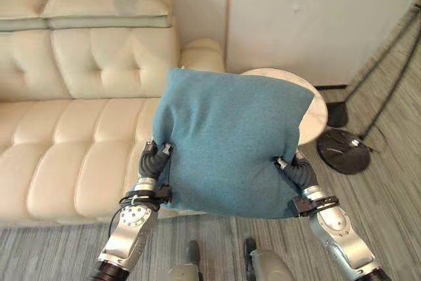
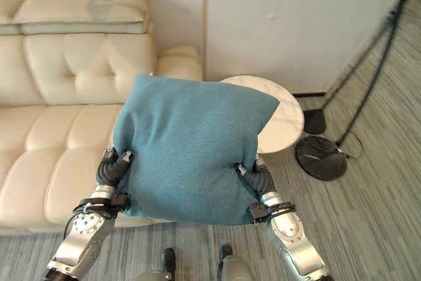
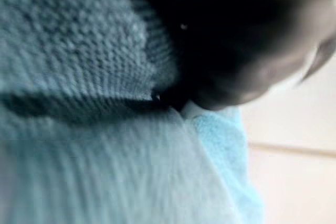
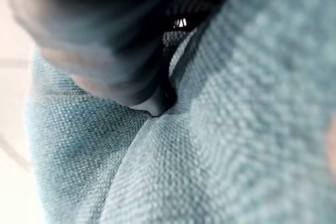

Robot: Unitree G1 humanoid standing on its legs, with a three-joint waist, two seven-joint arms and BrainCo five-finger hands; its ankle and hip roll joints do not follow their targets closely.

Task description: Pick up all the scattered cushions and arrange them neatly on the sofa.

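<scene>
A large teal cushion [image 1: 230, 143] hangs in the air in front of me, over the right end of the cream sofa [image 1: 72, 143]. My left hand [image 1: 154, 157] grips its left edge and my right hand [image 1: 295, 170] grips its right edge, both low on the cushion. In the left wrist view the thumb [image 3: 236, 72] digs into a fold of the teal fabric [image 3: 79, 156]. The right wrist view shows that hand's thumb [image 4: 105, 61] pinching the cloth [image 4: 210, 129] in the same way. The cushion hides the sofa's right armrest in part.
A round white side table [image 1: 316, 113] stands right of the sofa, half hidden behind the cushion. A dark round stand base [image 1: 342, 151] with thin black poles sits on the grey striped floor at the right. A pale wall closes the back.
</scene>
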